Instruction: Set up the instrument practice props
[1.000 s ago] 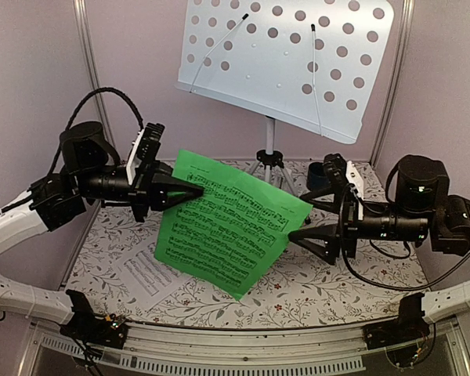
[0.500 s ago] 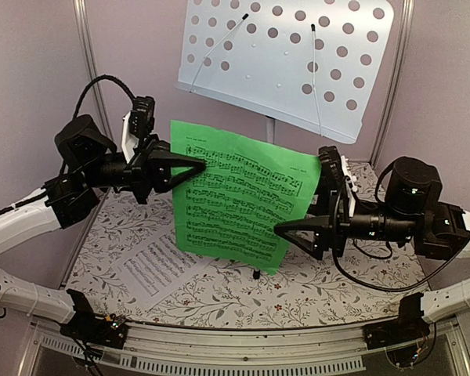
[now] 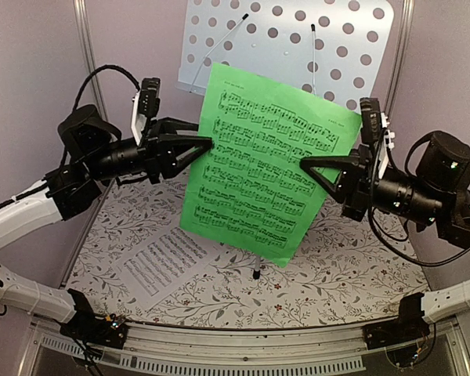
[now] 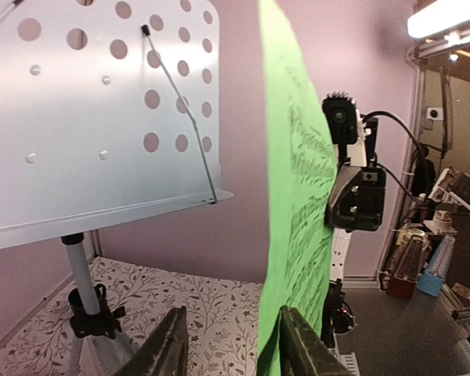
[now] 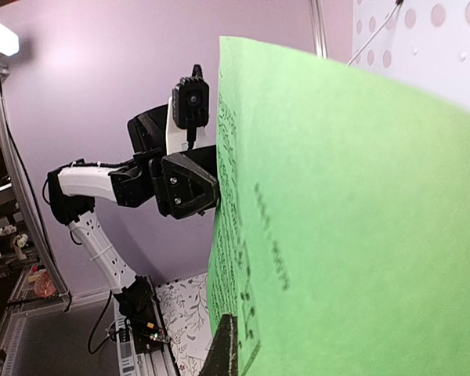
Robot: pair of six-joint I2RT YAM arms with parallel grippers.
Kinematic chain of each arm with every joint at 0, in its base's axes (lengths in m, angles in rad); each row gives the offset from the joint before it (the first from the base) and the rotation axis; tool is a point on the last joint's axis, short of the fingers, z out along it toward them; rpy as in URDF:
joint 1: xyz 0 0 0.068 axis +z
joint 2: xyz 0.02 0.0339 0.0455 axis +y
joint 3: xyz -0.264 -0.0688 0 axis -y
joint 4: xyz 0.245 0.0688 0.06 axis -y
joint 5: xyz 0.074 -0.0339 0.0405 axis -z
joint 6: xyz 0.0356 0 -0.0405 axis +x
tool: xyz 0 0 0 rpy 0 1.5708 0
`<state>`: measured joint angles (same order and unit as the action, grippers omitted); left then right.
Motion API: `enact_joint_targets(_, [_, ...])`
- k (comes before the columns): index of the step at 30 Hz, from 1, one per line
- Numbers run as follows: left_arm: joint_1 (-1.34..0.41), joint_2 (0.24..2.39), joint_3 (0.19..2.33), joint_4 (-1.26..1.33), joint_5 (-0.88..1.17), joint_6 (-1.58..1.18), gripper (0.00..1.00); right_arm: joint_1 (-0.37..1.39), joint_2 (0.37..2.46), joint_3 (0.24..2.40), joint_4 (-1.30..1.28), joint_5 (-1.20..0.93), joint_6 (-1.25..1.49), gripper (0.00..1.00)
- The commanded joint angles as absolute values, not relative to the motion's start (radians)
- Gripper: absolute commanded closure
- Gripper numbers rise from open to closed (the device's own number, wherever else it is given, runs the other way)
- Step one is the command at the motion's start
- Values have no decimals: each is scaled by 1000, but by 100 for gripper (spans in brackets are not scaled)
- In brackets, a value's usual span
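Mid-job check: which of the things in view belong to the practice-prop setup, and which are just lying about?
Belongs to the job:
green music sheet, gripped by the right tool
music stand
white music sheet, lying flat

Just lying about:
floral table cover
blurred clutter outside the cell

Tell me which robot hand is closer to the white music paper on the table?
Left. The left gripper hangs up in the air, a bit right of the white music sheet. The right gripper is farther right, across the green music sheet.
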<state>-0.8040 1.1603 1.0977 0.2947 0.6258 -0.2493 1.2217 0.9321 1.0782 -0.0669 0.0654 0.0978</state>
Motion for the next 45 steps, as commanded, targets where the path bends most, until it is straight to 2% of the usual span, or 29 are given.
enact_joint_targets(1, [-798, 1116, 1244, 55, 365, -80, 57, 1218, 910, 1199, -109, 175, 113, 100])
enact_joint_targets(9, [-797, 1170, 1478, -83, 18, 114, 53, 1218, 1036, 1522, -255, 318, 49, 100])
enact_joint_targets(17, [-797, 1407, 1816, -207, -41, 240, 52, 1218, 1160, 1779, -302, 566, 11, 100])
enact_joint_targets(20, [-797, 1489, 1918, -242, -26, 256, 46, 1218, 1185, 1824, -296, 626, -44, 100])
enact_joint_targets(23, [-795, 1549, 1975, -249, -37, 276, 40, 1218, 1208, 1846, -284, 674, -89, 100])
enact_joint_targets(29, [-795, 1637, 2047, -267, -78, 331, 42, 1212, 1237, 1853, -229, 714, -164, 100])
enact_joint_targets(40, [-785, 1642, 2054, -225, -82, 346, 62, 1153, 1292, 1880, -217, 663, -181, 100])
enact_joint_targets(45, [-769, 1632, 2041, -205, -73, 323, 88, 1145, 1301, 1879, -204, 671, -190, 100])
